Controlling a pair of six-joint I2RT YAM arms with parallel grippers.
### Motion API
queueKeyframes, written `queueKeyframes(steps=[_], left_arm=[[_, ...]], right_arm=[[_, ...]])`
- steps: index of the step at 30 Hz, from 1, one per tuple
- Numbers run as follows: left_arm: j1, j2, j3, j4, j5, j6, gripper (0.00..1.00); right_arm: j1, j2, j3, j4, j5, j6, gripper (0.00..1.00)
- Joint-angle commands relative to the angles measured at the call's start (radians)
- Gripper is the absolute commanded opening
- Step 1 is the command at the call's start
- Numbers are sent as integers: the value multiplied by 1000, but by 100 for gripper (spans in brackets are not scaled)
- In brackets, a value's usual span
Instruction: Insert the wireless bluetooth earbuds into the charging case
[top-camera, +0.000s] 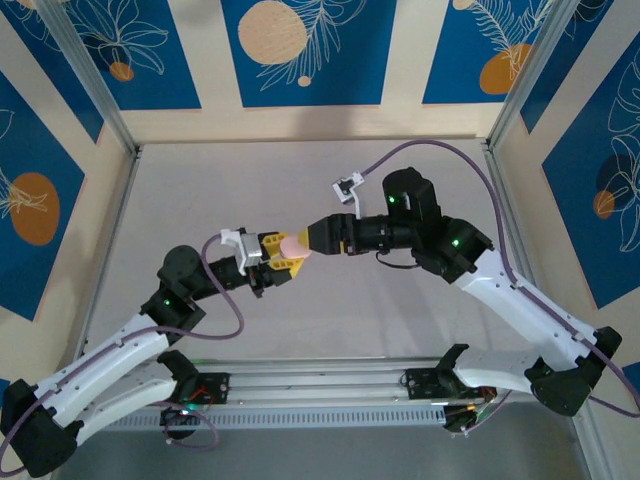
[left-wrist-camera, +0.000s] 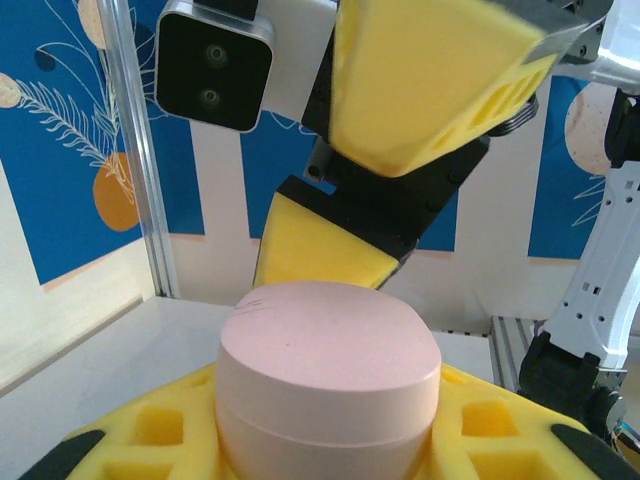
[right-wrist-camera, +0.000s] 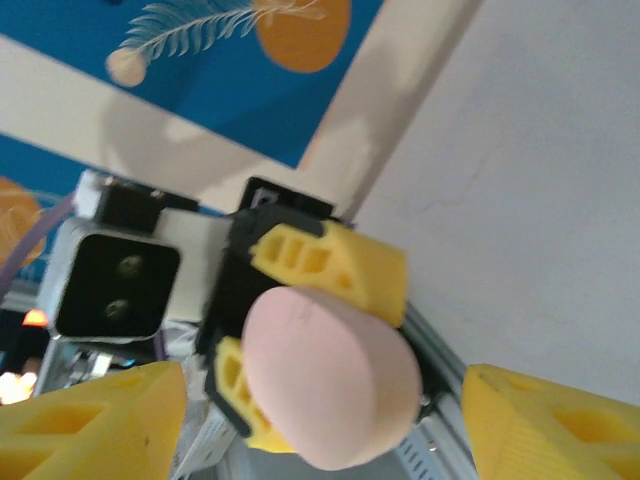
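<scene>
While the left gripper holds it over the middle of the grey table, apparently raised off the surface, the pale pink, round plastic charging case sits pinched between that gripper's yellow plastic fingers with its lid shut. The right gripper faces it from the opposite side. Its own yellow fingers are spread wide to either side of the case and seem not to touch it. With the lid down, it cannot be told whether any earbuds lie inside.

The case looks like a light, stiff shell with a smooth, rather slippery skin. Its rounded wall gives two fingers little to bite on, so a hard squeeze could make it twist or pop out. A faint seam rings it low down. The base below that seam is probably the place to clamp, leaving the lid free. The spread fingers would best take the lid just above the seam, gently. Where the hinge lies cannot be made out.
</scene>
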Motion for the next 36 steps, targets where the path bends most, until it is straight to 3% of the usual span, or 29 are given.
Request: queueKeyframes(steps=[1,8,13,21,28,33,36], left_arm=[[-10,4,45,63,17,-22,26],[-9,-15,46,65,9,-27,27],[-9,-17,44,63,10,-25,27],[-10,-27,38,46,-2,-16,31],[-9,-29,37,28,-30,-7,41],[-9,-28,40,10,-37,-5,55],[-9,-28,40,-1,-40,-4,57]], right_arm=[[4,41,6,58,-141,33,69],[-1,65,-8,107,-181,57,66],[-6,64,-34,184,-239,87,53],[-25,59,-49,172,-217,102,28],[-40,27,-87,239,-195,120,18],[-53,-3,-112,256,-148,116,15],[-76,-25,-140,265,-116,136,14]])
